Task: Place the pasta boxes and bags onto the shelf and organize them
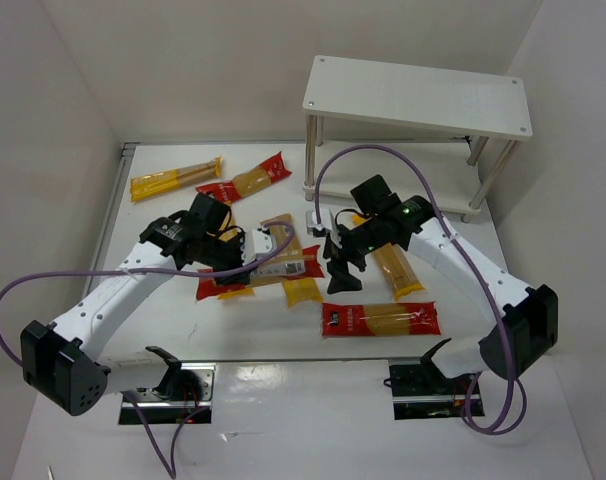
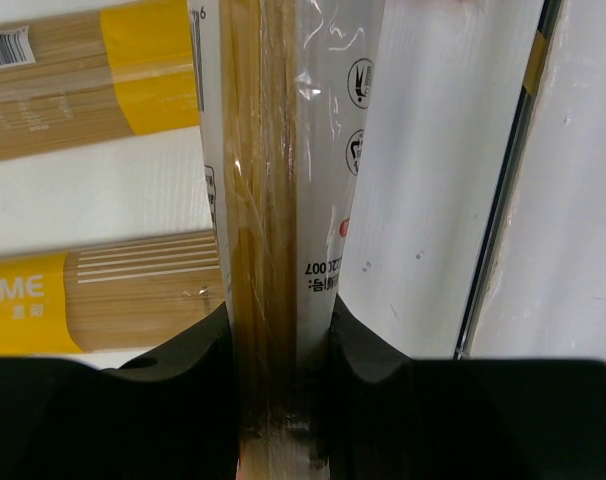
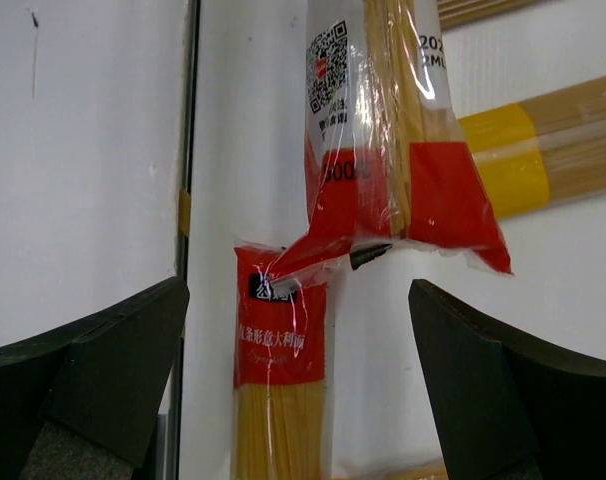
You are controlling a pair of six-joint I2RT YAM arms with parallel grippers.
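While the left gripper pinches a white-edged spaghetti packet, the right gripper gapes empty at seven o'clock of the shelf.

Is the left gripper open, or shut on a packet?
Shut on it: the left gripper has both fingers pressed against the sides of a spaghetti packet.

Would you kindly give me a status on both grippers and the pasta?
Left gripper shut on white spaghetti packet. Right gripper open over red packet. Shelf top bare; right arm near its front.
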